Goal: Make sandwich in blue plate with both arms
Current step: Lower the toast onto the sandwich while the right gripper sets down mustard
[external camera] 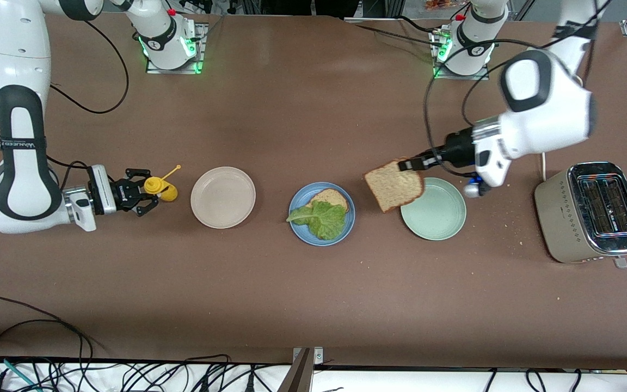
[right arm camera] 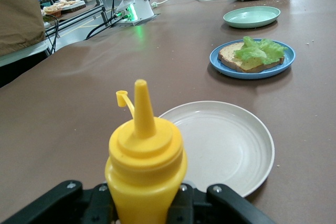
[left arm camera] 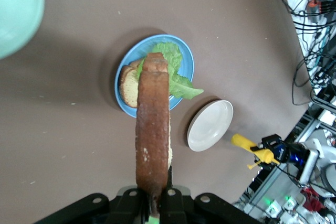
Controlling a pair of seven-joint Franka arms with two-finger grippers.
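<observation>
The blue plate (external camera: 293, 213) sits mid-table with one brown toast slice (external camera: 334, 197) on it and a green lettuce leaf (external camera: 321, 219) on top. My left gripper (external camera: 405, 164) is shut on a second toast slice (external camera: 395, 186), held tilted in the air over the table between the blue plate and the pale green plate. In the left wrist view that slice (left arm camera: 152, 129) runs edge-on from the gripper (left arm camera: 155, 199) toward the blue plate (left arm camera: 118, 95). My right gripper (external camera: 150, 190) is shut on a yellow squeeze bottle (right arm camera: 146, 156), beside the beige plate.
An empty beige plate (external camera: 222, 197) lies toward the right arm's end. An empty pale green plate (external camera: 440, 215) lies toward the left arm's end, with a silver toaster (external camera: 591, 212) further out. Crumbs dot the table near the toaster. Cables run along the table's near edge.
</observation>
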